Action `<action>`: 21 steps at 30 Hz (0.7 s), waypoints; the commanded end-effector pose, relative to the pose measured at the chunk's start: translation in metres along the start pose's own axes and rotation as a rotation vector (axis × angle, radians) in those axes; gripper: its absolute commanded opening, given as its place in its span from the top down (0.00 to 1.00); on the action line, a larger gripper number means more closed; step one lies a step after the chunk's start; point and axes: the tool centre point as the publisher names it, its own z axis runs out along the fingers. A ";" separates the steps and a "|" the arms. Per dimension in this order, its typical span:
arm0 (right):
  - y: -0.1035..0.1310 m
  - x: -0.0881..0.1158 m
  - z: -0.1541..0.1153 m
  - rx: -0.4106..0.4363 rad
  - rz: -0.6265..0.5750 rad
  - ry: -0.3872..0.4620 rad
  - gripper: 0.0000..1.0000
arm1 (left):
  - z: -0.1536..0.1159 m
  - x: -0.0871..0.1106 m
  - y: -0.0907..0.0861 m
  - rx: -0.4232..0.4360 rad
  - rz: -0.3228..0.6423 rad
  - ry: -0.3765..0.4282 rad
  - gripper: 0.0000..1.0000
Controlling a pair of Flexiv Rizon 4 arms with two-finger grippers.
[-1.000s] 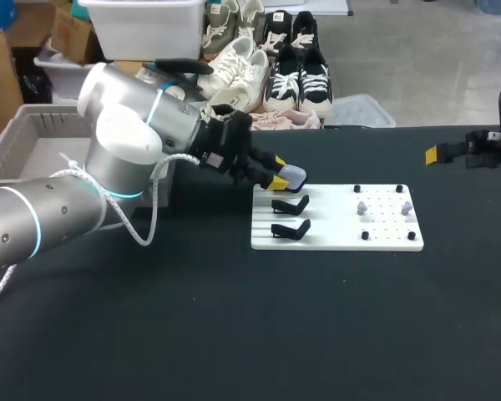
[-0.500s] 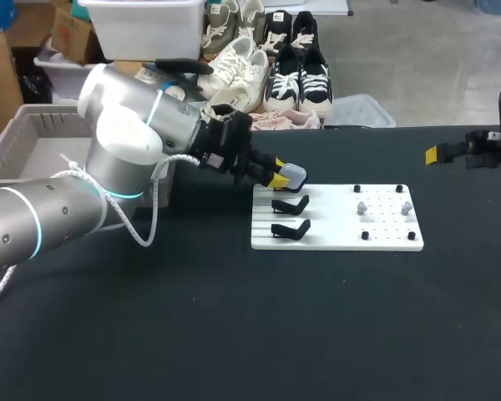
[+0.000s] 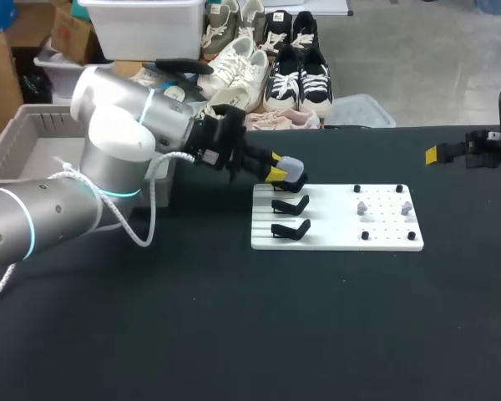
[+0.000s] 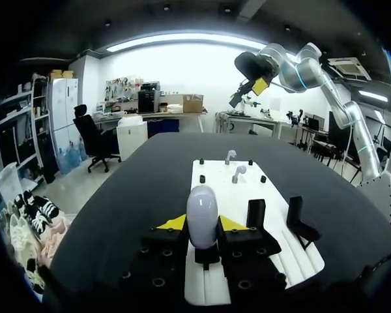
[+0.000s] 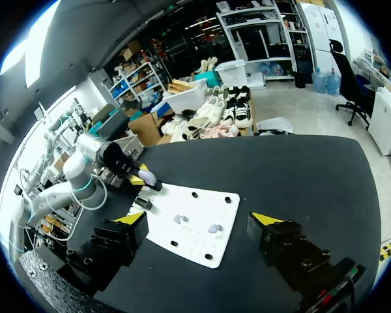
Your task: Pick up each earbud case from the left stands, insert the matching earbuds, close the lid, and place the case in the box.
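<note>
My left gripper (image 3: 280, 173) is shut on a pale lavender earbud case (image 3: 291, 168), holding it just above the back left corner of the white board (image 3: 334, 238). In the left wrist view the case (image 4: 201, 212) stands upright between the yellow tips of the left gripper (image 4: 202, 225). Two empty black stands (image 3: 290, 205) sit below it on the board's left side. Two small pale earbuds (image 3: 361, 207) stand on pegs on the board's right half. My right gripper (image 5: 201, 222) is open and empty, off by the table's far right edge (image 3: 441, 154).
A grey box (image 3: 42, 114) sits at the table's back left, behind my left arm. Small black pegs (image 3: 356, 189) dot the board's right half. Dark tabletop (image 3: 259, 326) spreads in front of the board.
My left gripper's fingers have closed on the case. It has then risen slightly with the case, up and a little back from the stand. The right arm has stayed still.
</note>
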 end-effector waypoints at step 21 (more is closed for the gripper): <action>-0.001 0.000 0.000 -0.005 -0.002 0.001 0.00 | -0.054 -0.077 -0.104 -0.162 0.062 -0.292 1.00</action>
